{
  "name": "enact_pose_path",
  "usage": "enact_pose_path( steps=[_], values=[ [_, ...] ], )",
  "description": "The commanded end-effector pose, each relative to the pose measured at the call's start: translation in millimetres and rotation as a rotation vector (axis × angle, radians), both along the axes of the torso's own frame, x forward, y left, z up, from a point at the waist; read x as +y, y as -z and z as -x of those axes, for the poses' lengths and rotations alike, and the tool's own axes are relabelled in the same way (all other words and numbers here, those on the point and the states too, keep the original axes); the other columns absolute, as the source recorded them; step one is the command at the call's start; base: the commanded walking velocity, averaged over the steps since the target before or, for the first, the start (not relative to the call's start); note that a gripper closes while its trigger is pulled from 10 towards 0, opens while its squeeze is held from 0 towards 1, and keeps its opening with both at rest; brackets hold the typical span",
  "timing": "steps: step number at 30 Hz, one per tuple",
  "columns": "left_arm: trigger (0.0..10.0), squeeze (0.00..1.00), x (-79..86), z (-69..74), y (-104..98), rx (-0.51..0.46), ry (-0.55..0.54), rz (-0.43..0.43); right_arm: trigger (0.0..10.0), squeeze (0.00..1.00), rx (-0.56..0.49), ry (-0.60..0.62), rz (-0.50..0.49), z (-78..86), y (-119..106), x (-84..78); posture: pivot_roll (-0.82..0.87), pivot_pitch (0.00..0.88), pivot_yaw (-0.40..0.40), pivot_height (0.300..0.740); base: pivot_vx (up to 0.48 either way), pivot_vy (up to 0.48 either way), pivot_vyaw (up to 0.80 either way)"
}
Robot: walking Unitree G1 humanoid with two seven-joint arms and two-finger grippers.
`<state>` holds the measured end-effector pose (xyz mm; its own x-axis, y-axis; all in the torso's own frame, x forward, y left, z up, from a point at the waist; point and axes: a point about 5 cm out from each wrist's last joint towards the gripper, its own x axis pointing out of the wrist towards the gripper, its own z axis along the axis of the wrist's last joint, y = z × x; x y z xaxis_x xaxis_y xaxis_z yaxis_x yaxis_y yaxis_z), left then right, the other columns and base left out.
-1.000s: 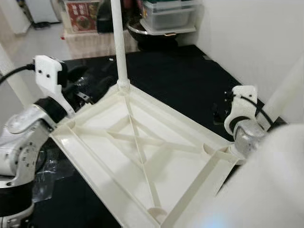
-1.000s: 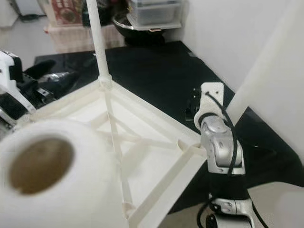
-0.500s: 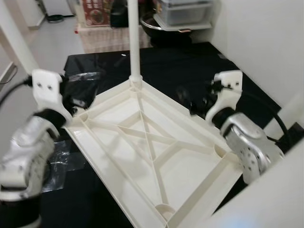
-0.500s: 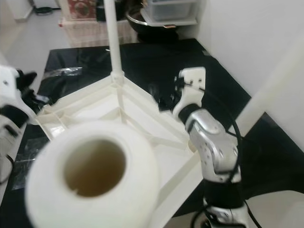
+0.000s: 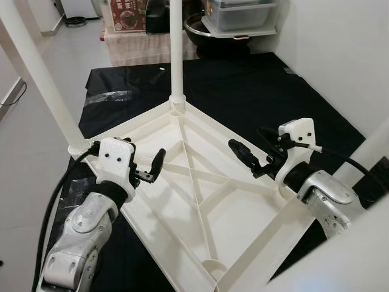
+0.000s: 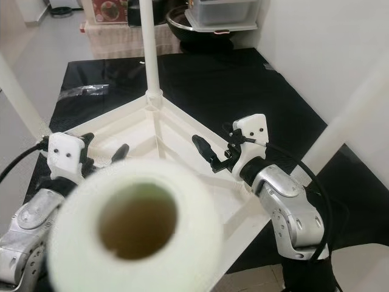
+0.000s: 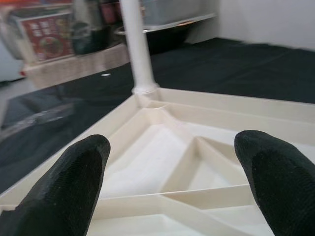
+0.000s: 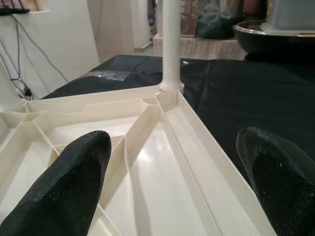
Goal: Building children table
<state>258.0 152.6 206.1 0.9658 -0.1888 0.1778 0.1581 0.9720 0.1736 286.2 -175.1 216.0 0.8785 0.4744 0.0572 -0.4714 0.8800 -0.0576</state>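
The white plastic tabletop (image 5: 182, 201) lies upside down on a black mat, its ribbed underside facing up. White legs stand in its far corner (image 5: 177, 48), left corner (image 5: 42, 79) and right corner (image 5: 378, 143); a fourth leg (image 6: 134, 231) looms blurred close to the camera. My left gripper (image 6: 103, 146) hovers open over the tabletop's left part, with nothing between its fingers (image 7: 64, 182). Over the right part my right gripper (image 5: 250, 146) is also open and holds nothing, its fingers (image 8: 69, 177) pointing toward the far-corner leg (image 8: 171, 44).
The black mat (image 5: 255, 85) covers a table under the tabletop. A crumpled clear plastic bag (image 5: 109, 97) lies on it at the far left. Storage boxes and a dark bowl (image 5: 231, 24) stand at the back. A white wall (image 5: 340, 48) closes the right side.
The camera has shifted. Both arms have swung inward from the tabletop's edges, and both grippers now hang over its underside, pointing toward the far corner.
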Motion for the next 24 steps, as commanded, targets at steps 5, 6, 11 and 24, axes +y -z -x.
enact_pose_path(
  steps=[5, 6, 11, 24],
  values=[
    [10.0, 0.0, 14.6, -1.9, 6.4, 0.003, -0.118, -0.102, 10.0, 0.0, -0.01, 0.008, -0.013, 2.2, 8.0, -3.2, 0.0, 0.099, -0.006, 0.74, 0.0, 0.0, 0.0],
    [10.0, 0.0, 14.6, -1.9, 6.4, 0.003, -0.118, -0.102, 10.0, 0.0, -0.01, 0.008, -0.013, 2.2, 8.0, -3.2, 0.0, 0.099, -0.006, 0.74, 0.0, 0.0, 0.0],
    [10.0, 0.0, 13.4, -0.1, 10.9, 0.006, -0.127, -0.119, 10.0, 0.0, -0.016, 0.01, -0.011, 2.4, 9.6, -3.7, 0.01, 0.091, -0.006, 0.74, -0.295, 0.0, 0.0],
    [10.0, 0.0, 14.4, -1.2, 8.7, -0.003, -0.14, -0.122, 10.0, 0.0, -0.03, 0.016, -0.011, 3.5, 11.3, -1.6, 0.01, 0.094, -0.004, 0.74, -0.307, 0.0, 0.0]
  ],
)
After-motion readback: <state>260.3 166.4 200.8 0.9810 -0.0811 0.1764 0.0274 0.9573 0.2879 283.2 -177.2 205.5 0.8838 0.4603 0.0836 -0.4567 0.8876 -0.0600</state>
